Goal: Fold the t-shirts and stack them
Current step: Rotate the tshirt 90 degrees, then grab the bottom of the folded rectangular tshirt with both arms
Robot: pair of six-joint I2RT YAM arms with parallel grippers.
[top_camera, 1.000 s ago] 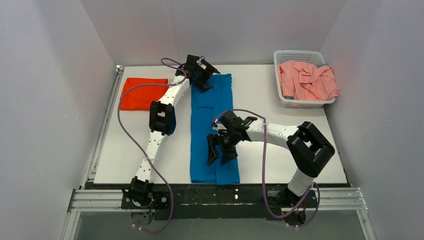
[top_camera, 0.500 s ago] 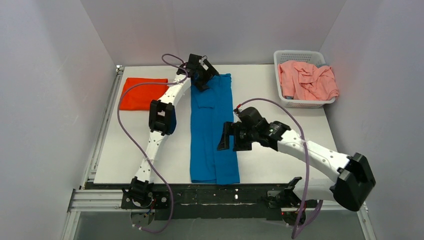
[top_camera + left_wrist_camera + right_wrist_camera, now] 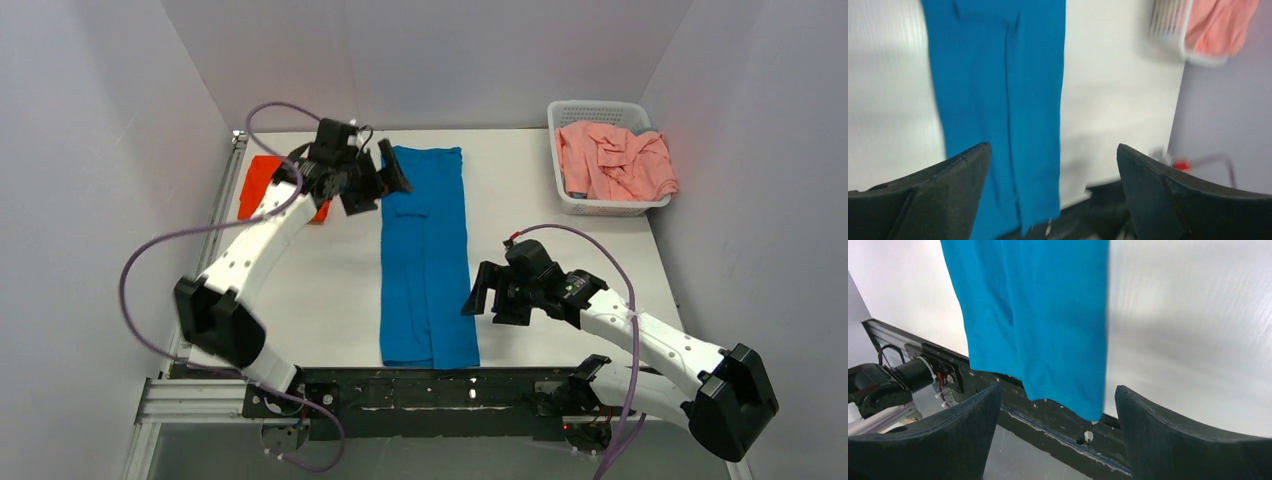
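White basket (image 3: pixel 598 105) at far right, white table (image 3: pixel 520 180), metal rail (image 3: pixel 450 392)

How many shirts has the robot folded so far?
One looks finished: the orange shirt lies folded at the far left of the table. The blue shirt is half done, folded into a long strip in the middle, with the left tool and right tool both open, holding nothing. It needs folding shorter and stacking. Crumpled pink clothing waits in the basket; how many pieces, I cannot tell.

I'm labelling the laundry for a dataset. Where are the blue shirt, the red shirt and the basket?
blue shirt (image 3: pixel 425 260), top view, middle of the folded strip.
red shirt (image 3: pixel 255 185), top view, its uncovered left part.
basket (image 3: pixel 597 105), top view, far rim.
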